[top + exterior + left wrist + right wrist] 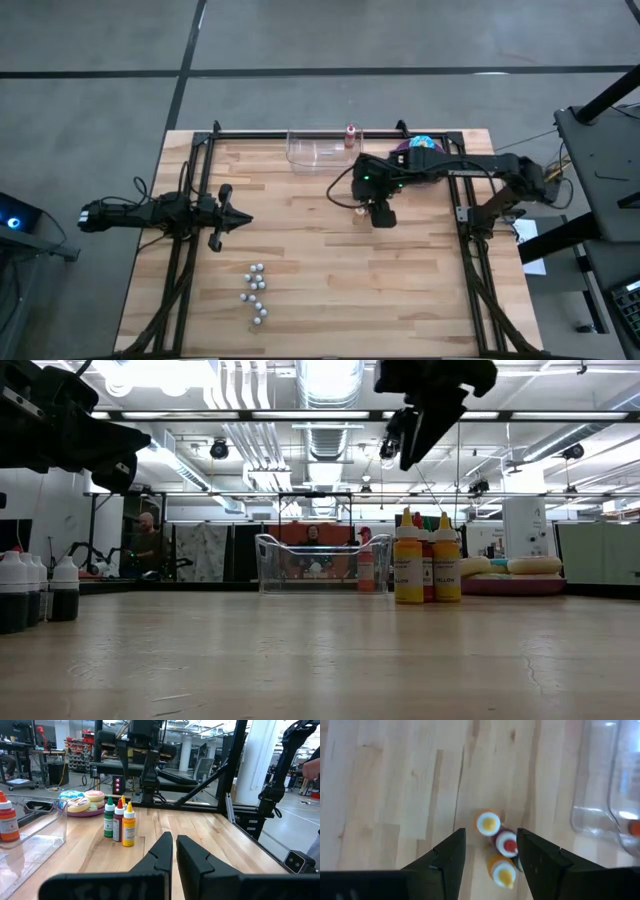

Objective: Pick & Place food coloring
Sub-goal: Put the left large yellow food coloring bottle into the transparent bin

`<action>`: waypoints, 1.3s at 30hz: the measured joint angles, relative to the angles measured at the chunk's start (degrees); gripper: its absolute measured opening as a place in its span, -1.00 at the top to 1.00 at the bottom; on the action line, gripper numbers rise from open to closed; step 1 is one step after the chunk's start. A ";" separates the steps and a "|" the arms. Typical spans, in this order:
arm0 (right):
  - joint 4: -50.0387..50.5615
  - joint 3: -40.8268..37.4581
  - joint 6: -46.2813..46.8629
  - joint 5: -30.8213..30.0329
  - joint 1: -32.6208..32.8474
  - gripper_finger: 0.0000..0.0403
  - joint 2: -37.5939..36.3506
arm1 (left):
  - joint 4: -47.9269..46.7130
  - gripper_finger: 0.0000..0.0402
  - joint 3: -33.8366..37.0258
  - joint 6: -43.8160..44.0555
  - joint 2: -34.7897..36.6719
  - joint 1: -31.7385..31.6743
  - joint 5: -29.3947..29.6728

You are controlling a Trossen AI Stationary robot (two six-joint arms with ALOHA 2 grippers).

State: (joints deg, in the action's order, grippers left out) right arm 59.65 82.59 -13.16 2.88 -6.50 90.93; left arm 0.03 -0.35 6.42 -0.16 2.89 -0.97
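Yellow-capped food coloring (501,851) stands below right gripper (491,851).

Grey floor (90,110), bright ceiling strip lights (330,380), exposed ducts (240,440)

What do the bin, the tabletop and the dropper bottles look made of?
Bin: clear glossy plastic, probably; the wood grain shows through its walls.
Tabletop: light wood planks, visible grain and seams, matte.
Dropper bottles: apparently translucent plastic showing green, red and yellow liquid, with paper-like labels and pointed plastic caps.
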 joint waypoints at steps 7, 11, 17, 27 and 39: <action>0.01 3.01 -3.43 0.17 0.01 0.16 4.57 | 0.00 1.00 0.01 0.00 0.01 0.00 0.00; -0.05 3.39 -4.97 0.19 0.00 0.16 5.58 | 0.01 1.00 0.01 0.00 0.01 0.00 0.00; 0.03 2.81 -7.12 0.18 0.00 0.16 5.93 | 0.01 1.00 0.02 0.02 0.01 -0.01 0.00; 0.09 2.17 -13.43 -1.61 -0.03 0.16 5.93 | 0.01 1.00 0.01 0.00 -0.01 0.01 0.00; 0.18 2.12 -14.04 -1.87 -0.15 -0.16 5.93 | 0.00 1.00 0.00 0.00 0.00 -0.01 0.00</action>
State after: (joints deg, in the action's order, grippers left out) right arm 59.82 84.71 -27.20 1.02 -6.66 96.86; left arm 0.03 -0.35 6.42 -0.16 2.87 -0.97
